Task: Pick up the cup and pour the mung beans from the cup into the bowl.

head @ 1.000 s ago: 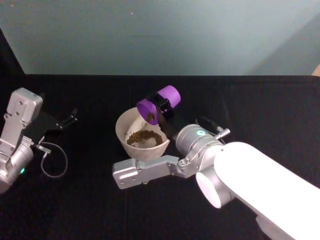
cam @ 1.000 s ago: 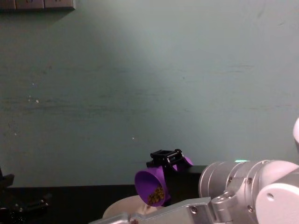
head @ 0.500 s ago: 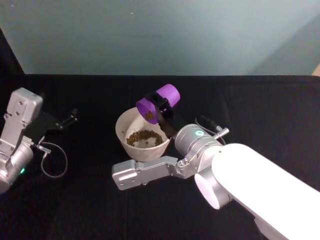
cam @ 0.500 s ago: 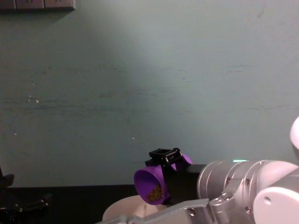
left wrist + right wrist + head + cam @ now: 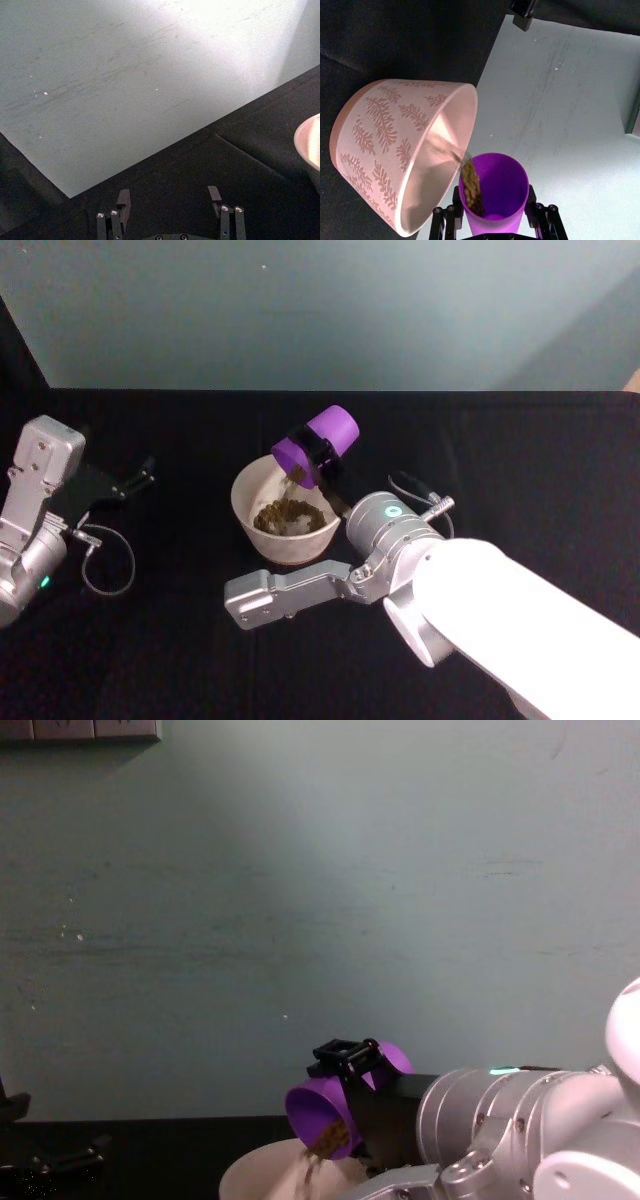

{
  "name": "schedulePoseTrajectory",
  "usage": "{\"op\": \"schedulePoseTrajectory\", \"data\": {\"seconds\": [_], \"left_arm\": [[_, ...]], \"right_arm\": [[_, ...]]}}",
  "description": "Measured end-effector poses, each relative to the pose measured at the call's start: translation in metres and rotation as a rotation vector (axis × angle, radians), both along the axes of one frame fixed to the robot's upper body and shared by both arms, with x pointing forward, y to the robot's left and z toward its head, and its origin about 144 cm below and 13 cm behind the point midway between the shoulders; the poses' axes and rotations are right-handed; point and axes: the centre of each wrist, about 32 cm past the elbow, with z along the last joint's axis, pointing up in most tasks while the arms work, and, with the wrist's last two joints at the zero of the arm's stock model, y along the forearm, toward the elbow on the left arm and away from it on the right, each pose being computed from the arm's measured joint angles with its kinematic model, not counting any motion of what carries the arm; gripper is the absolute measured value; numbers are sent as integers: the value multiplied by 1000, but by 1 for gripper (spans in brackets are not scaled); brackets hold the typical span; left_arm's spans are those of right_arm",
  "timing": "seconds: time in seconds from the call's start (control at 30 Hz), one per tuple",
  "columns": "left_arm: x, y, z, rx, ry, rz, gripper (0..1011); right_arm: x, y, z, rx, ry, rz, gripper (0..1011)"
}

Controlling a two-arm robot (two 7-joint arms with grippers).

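Note:
My right gripper (image 5: 320, 447) is shut on the purple cup (image 5: 316, 444), which is held tipped over the far rim of the pale pink bowl (image 5: 240, 502). Mung beans (image 5: 470, 182) run out of the cup's mouth (image 5: 495, 185) in a thin stream into the bowl (image 5: 375, 130). A brownish heap of beans (image 5: 287, 515) lies in the bowl's bottom. From the chest view the cup (image 5: 325, 1113) hangs mouth-down just above the bowl's rim (image 5: 255, 1175). My left gripper (image 5: 140, 478) rests open and empty at the table's left, its fingers (image 5: 123, 200) spread apart.
The right arm's silver link (image 5: 290, 590) lies across the table just in front of the bowl. A thin cable loop (image 5: 105, 570) hangs beside the left arm. A teal wall (image 5: 320, 310) rises behind the black table. The bowl's edge (image 5: 310, 142) shows in the left wrist view.
The cup has tipped further down toward the bowl and shifted slightly. Beans that sat at its lip now stream out. The left arm has not moved.

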Motion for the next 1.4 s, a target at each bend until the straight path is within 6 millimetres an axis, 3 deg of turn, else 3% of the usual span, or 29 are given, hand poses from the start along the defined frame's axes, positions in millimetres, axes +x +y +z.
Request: {"op": "schedulePoseTrajectory", "data": {"seconds": [1.4], "left_arm": [[0,0,0,0,0,0,1000]], "right_arm": [[-14,17,-9,-199,-144,-26,718]]}}
